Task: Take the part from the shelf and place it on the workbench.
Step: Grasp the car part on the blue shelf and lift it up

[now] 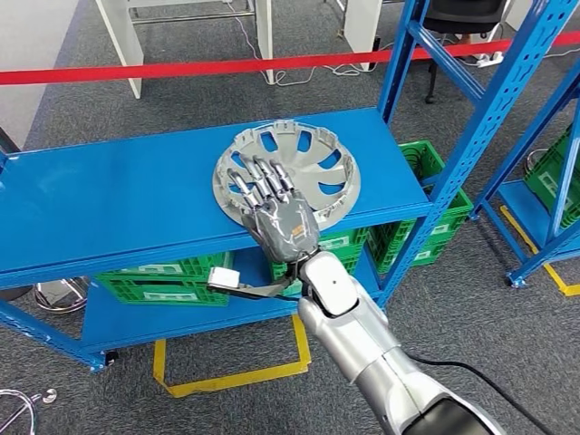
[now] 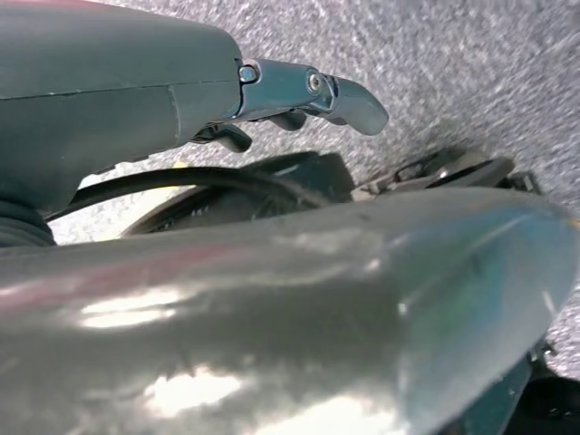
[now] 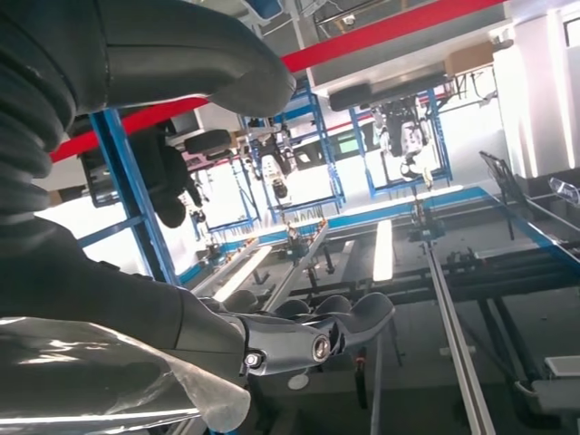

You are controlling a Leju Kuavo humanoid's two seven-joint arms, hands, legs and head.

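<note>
The part is a silver wheel cover [image 1: 301, 168] lying flat on the top board of the blue shelf [image 1: 123, 195]. My right hand [image 1: 277, 204] reaches over the cover's near left rim with its fingers [image 1: 256, 177] stretched out and spread. Nothing sits between its thumb [image 3: 205, 63] and its fingers [image 3: 314, 331] in the right wrist view, where the cover is not seen. I cannot tell whether they touch it. My left hand [image 2: 205, 91] hangs over grey carpet with its fingers [image 2: 342, 95] straight, holding nothing.
Green crates [image 1: 164, 281] stand on the shelf's lower board. Blue uprights [image 1: 478, 127] rise right of the cover, and a second blue rack [image 1: 547, 199] stands far right. A red barrier tape [image 1: 205, 68] runs behind. Yellow floor marking [image 1: 232, 376] lies under the shelf.
</note>
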